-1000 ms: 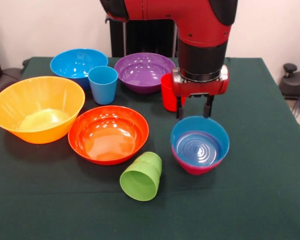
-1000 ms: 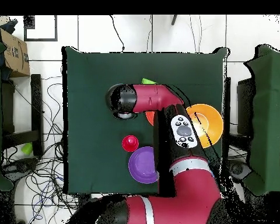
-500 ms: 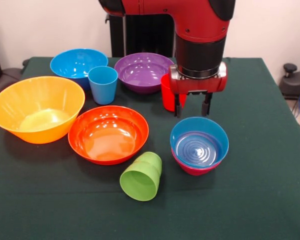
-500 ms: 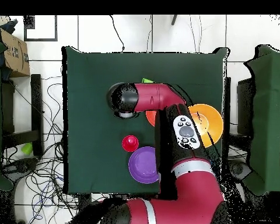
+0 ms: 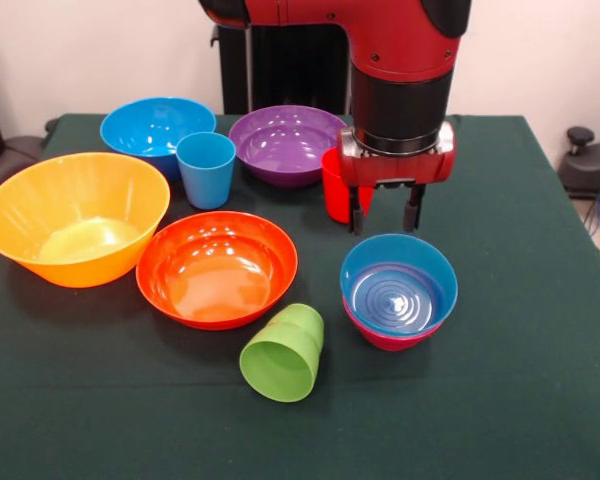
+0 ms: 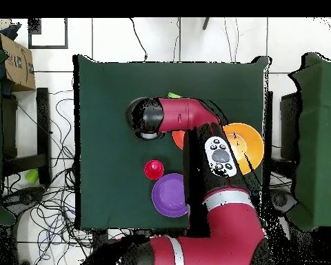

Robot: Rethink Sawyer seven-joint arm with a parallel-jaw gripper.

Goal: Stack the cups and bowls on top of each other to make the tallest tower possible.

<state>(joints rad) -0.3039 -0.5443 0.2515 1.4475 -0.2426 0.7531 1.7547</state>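
Here the black 2-fingered gripper (image 5: 385, 222) hangs spread and empty just above the small glossy blue plastic bowl (image 5: 398, 287) nested in the small magenta plastic bowl (image 5: 385, 336).

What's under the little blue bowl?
The small blue bowl sits nested inside a magenta bowl; only the magenta rim and lower side show. Whatever lies between them is covered. The open gripper hangs just above.
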